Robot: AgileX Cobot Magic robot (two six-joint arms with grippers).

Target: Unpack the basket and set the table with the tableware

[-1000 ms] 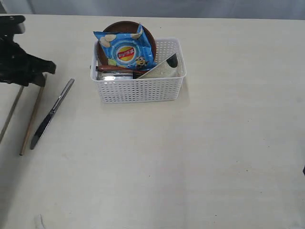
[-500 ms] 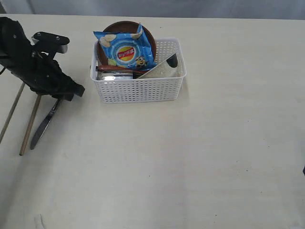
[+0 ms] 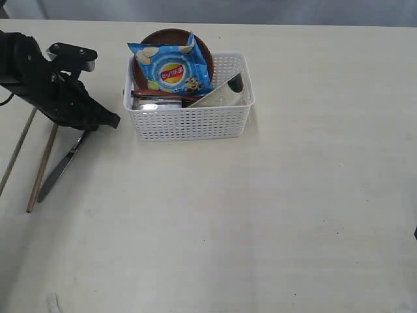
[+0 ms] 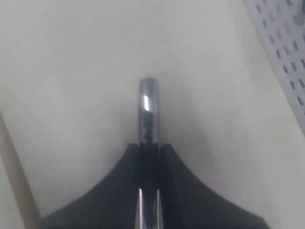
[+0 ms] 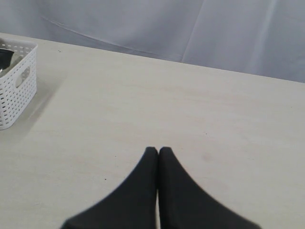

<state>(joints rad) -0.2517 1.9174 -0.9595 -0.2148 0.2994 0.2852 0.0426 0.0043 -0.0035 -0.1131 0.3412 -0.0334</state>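
Beside the white perforated plastic basket (image 3: 192,122), on the pale cream tabletop (image 3: 273,215), the black left gripper (image 4: 148,149) pinches shut on the flat-lying shiny steel knife (image 4: 147,102) by its handle (wooden chopsticks (image 3: 43,163) close by), where the slick metal might pivot or slip on lifting.

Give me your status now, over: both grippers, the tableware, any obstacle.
Left gripper shut on knife handle. Right gripper shut, empty. Basket not yet unpacked. Chip bag covers plate.
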